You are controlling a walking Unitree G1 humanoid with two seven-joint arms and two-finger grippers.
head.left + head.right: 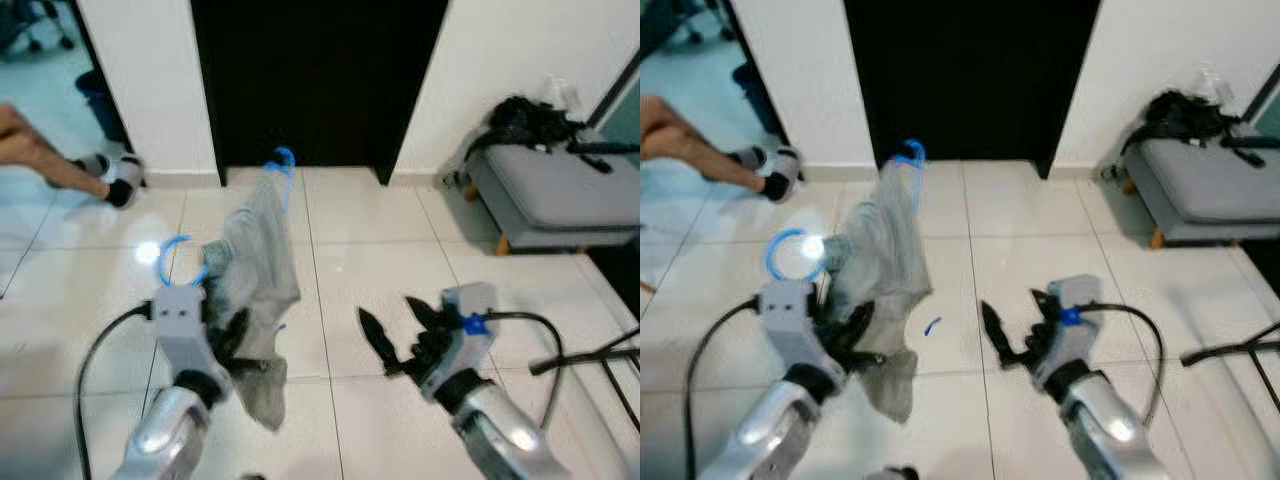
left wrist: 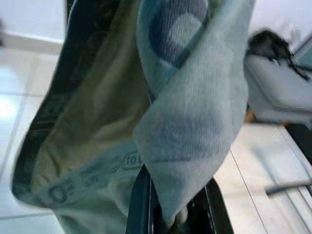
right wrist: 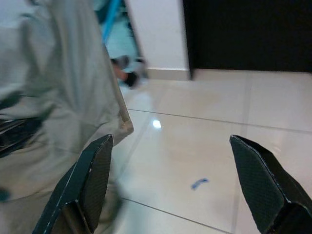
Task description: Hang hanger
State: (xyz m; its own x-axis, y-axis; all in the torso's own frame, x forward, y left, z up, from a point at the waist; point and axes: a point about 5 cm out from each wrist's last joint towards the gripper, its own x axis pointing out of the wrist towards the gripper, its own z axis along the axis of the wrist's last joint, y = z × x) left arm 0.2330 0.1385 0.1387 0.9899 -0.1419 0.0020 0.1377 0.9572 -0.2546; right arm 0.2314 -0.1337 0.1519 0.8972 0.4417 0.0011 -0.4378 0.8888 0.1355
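One blue hanger [image 1: 283,160] carried one pale grey garment [image 1: 258,262]. The left gripper [image 1: 232,338] held both, low and left of centre over the tiled floor [image 1: 350,250]. Its jaws were closed on the lower folds of the garment, as the left wrist view showed, with cloth bunched between the black fingers [image 2: 141,204]. The left arm was bent, its forearm rising from the lower left, and the gripper pointed forward and slightly inward.

The hanger's long axis ran away from the robot, toward the dark doorway [image 1: 315,80]. Its hook curled up by the left gripper, and its far end pointed at the doorway. The garment drooped from it down to the gripper.

The right gripper [image 1: 398,318] hovered right of centre, apart from the garment, holding nothing. Its jaws were spread wide, and the fingers [image 3: 95,180] pointed forward and to the left.

One grey bench [image 1: 555,195] stood at the right wall with one black bag [image 1: 525,120] on it. One person's leg [image 1: 60,160] showed at far left.
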